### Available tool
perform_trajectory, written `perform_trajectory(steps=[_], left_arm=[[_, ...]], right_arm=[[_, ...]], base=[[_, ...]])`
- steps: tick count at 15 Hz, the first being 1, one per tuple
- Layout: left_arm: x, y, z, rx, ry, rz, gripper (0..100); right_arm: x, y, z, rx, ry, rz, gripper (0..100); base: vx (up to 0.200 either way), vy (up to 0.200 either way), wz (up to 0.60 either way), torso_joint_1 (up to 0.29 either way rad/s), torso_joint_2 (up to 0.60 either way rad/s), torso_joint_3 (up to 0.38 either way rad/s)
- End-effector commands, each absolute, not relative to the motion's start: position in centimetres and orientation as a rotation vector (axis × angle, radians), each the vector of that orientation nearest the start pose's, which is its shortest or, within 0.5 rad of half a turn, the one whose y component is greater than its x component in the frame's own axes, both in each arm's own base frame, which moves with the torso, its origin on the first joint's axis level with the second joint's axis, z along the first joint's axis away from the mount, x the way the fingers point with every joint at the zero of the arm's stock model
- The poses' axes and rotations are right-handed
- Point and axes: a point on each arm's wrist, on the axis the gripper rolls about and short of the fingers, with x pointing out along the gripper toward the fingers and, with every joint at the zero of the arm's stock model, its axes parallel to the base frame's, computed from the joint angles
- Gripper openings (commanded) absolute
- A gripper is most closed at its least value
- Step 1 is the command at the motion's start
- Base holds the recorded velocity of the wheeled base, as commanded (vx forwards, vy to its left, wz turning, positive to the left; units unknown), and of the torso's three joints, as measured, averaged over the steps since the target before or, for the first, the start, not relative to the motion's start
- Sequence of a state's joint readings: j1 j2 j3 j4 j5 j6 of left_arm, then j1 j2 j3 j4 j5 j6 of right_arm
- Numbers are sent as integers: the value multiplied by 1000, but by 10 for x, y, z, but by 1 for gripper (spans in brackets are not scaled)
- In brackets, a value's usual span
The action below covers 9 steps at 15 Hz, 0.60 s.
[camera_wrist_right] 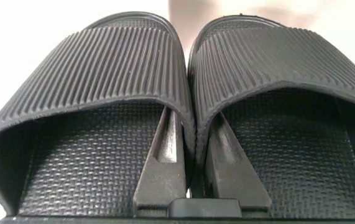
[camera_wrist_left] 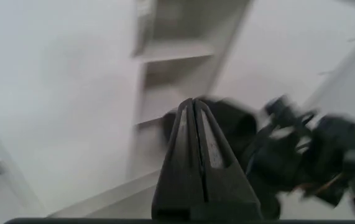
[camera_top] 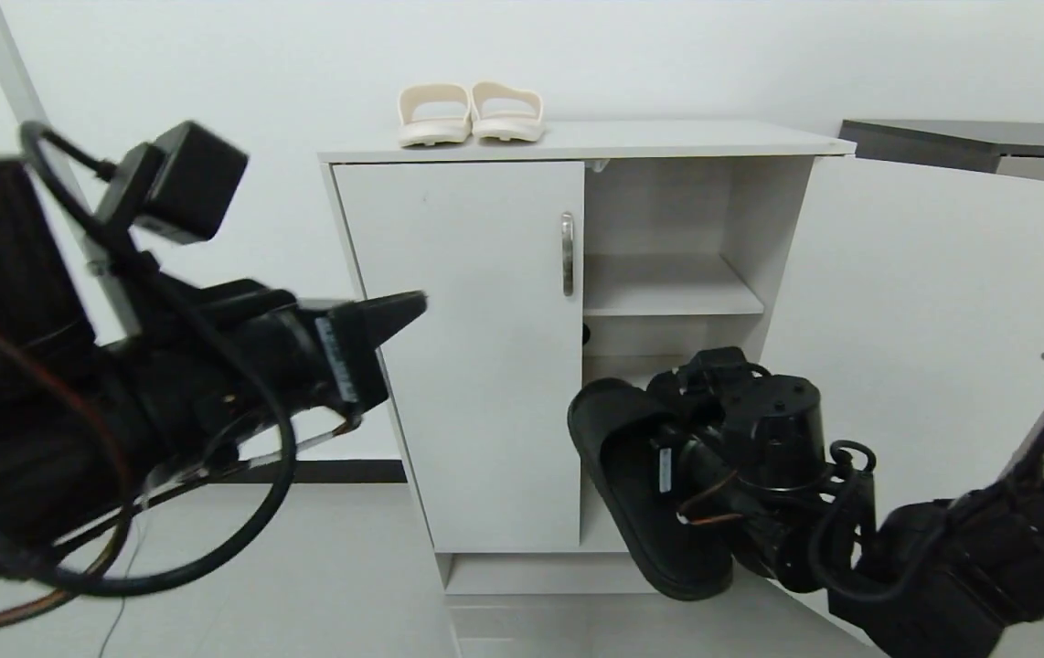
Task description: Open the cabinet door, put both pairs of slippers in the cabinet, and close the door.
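Observation:
The white cabinet has its right door swung open and its left door shut. A beige pair of slippers sits on the cabinet top. My right gripper is shut on the black pair of slippers, held in front of the open lower compartment; the fingers pinch the two inner walls of the black slippers together. My left gripper is shut with nothing in it, hanging in front of the shut left door, and its closed tips point toward the cabinet.
Inside the open half a shelf divides the upper and lower compartments. A grey cabinet stands behind the open door at the right. Pale floor spreads before the cabinet, with a dark baseboard along the wall.

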State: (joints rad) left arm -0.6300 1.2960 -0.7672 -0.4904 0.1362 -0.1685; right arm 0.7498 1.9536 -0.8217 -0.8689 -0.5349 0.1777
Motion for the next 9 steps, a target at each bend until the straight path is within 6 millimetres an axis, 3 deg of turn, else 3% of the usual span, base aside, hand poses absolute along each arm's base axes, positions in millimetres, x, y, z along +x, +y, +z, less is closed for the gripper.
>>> perform_trajectory(steps=[1, 2, 3, 5, 6, 9], left_arm=[[137, -72, 248, -106, 27, -261, 0], [131, -55, 243, -108, 19, -160, 0], [112, -27, 218, -96, 33, 60, 0], [75, -3, 188, -74, 14, 245, 0], [59, 4, 177, -74, -9, 311, 0], [9, 9, 114, -18, -1, 463, 0]], right_arm=[[293, 241, 103, 3, 241, 94, 0], [298, 241, 102, 8, 235, 66, 0], [304, 238, 99, 15, 236, 47, 0], [306, 236, 96, 13, 241, 39, 0], [306, 236, 94, 10, 246, 38, 0], [305, 235, 92, 7, 251, 36, 0]], base=[[0, 0, 0, 0, 0, 0], [0, 0, 0, 0, 0, 0], [0, 0, 0, 0, 0, 0], [0, 0, 0, 0, 0, 0], [0, 0, 0, 0, 0, 0], [0, 0, 0, 0, 0, 0]])
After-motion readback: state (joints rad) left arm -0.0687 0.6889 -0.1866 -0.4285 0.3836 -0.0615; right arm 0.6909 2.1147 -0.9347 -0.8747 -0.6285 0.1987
